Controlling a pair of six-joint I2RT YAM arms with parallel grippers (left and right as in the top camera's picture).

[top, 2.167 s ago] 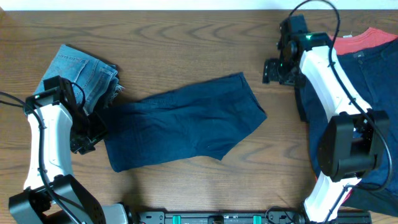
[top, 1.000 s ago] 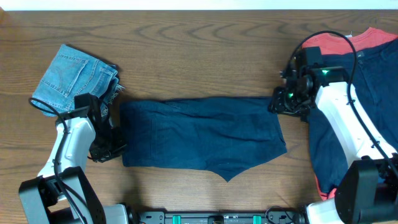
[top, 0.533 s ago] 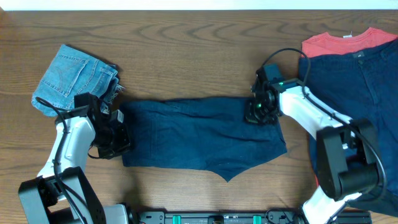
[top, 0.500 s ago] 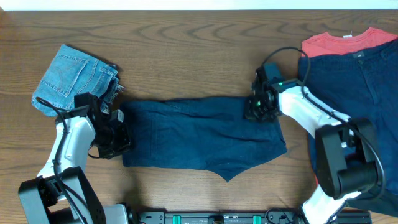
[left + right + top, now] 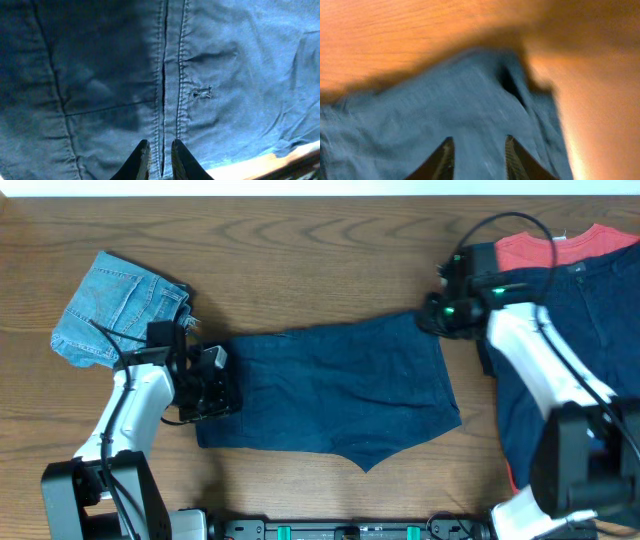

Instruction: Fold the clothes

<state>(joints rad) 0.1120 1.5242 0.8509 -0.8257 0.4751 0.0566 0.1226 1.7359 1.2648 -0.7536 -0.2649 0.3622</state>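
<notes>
Left gripper (image 5: 215, 380): centre left, nearly closed, just above navy shorts (image 5: 340, 390) seam.
Right gripper (image 5: 432, 315): parted over upper-right shorts corner; hold unclear.

Navy shorts (image 5: 330, 390): dark and plain, spread flat mid-bench. The far right corner is drawn up to a peak and the near edge dips to a point.
Seam (image 5: 172, 75): double-stitched, running down the cloth.
Denim shorts (image 5: 115, 305): light blue and frayed, bundled at the far left, pocket up, near the navy shorts.
Red T-shirt (image 5: 560, 248): far right corner, only the neckline end showing.
Second navy garment (image 5: 590, 330): lies over the T-shirt, possibly shorts as well.
</notes>
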